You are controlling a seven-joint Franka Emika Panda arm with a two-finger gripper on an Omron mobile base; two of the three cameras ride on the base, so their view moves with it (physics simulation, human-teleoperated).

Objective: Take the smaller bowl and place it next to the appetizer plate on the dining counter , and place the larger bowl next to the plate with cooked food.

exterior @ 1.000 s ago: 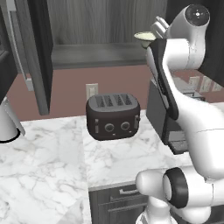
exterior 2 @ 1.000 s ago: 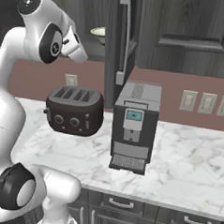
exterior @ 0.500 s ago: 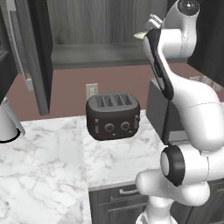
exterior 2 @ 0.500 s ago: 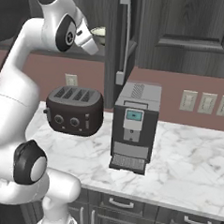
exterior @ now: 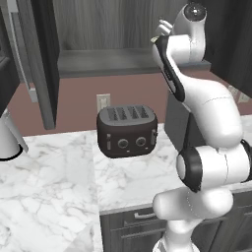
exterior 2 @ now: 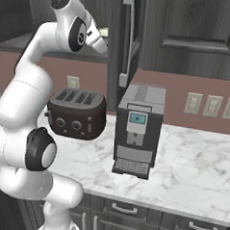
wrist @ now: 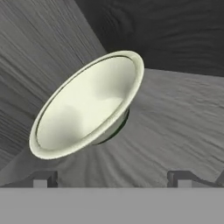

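Cream smaller bowl, pale green inside, thin dark rim, hand spread apart before it

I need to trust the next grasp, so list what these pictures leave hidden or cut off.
- Smaller bowl: its foot is hidden behind its own tilted body in the hand view; in the left base view the arm covers all but a sliver.
- Gripper: the bottom edge of the hand view cuts off all but the tips of the open jaws.
- Coffee machine: mostly hidden behind the arm in the left base view.
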